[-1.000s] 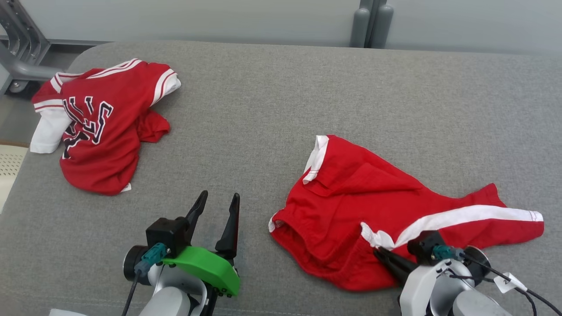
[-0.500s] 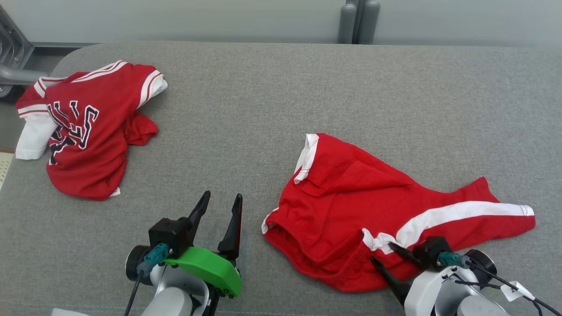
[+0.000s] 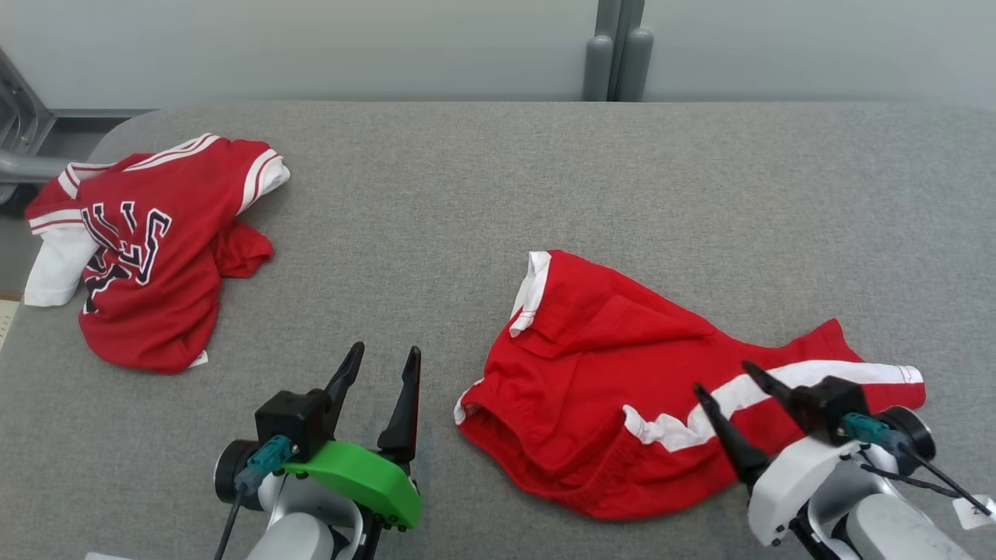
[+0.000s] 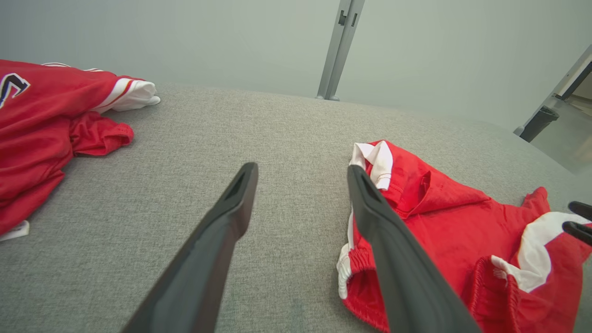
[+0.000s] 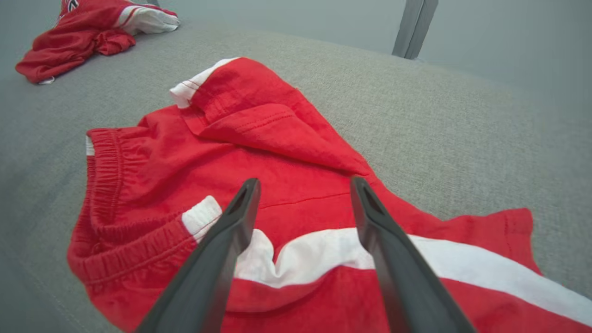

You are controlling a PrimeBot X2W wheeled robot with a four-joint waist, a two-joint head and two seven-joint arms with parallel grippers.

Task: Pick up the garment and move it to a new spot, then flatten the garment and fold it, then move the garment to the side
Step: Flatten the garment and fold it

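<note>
The garment, a pair of red shorts [image 3: 591,373] with a white side stripe, lies crumpled on the grey padded table [image 3: 467,194], right of centre. Its elastic waistband faces the near edge and one leg stretches out to the right. My right gripper [image 3: 722,377] hovers open just above the white stripe near the waistband, with nothing between its fingers. The right wrist view shows the shorts [image 5: 277,157] spread beneath my right gripper [image 5: 305,181]. My left gripper [image 3: 387,348] stands open over bare table left of the shorts [image 4: 439,222], holding nothing.
A second garment, a red jersey [image 3: 148,257] with white sleeves and dark lettering, lies bunched at the table's far left. Two grey posts [image 3: 615,54] stand against the wall behind. A metal frame [image 3: 15,124] sits past the left corner.
My right gripper went from shut on the shorts' white waistband tab to open, then drew back to the right. The tab dropped onto the cloth. The head camera has shifted.
</note>
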